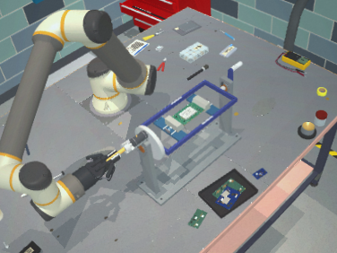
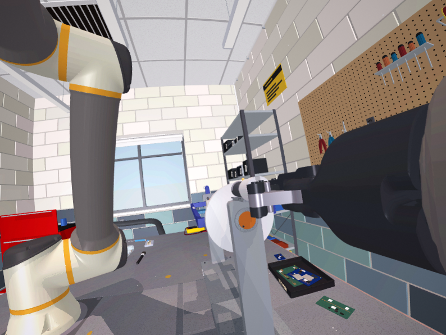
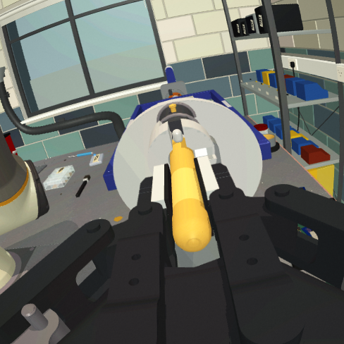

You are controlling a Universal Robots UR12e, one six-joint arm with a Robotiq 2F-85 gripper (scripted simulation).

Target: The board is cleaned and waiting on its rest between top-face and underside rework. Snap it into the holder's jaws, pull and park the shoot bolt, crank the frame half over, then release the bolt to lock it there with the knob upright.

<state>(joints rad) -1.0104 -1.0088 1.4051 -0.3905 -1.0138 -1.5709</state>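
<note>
The far end of the yellow shoot-bolt knob is hidden where its thin rod runs into the hub of the white index disc. My gripper is open around this knob at the near-left end of the holder, level with the disc. The green board lies flat between the jaws inside the blue frame, which is level on its grey stand. A white crank handle sticks up at the frame's far end.
My own arm base stands behind and left of the holder. A black tray with boards and a loose green board lie near the table's front edge. A marker, a parts box and a multimeter sit farther back.
</note>
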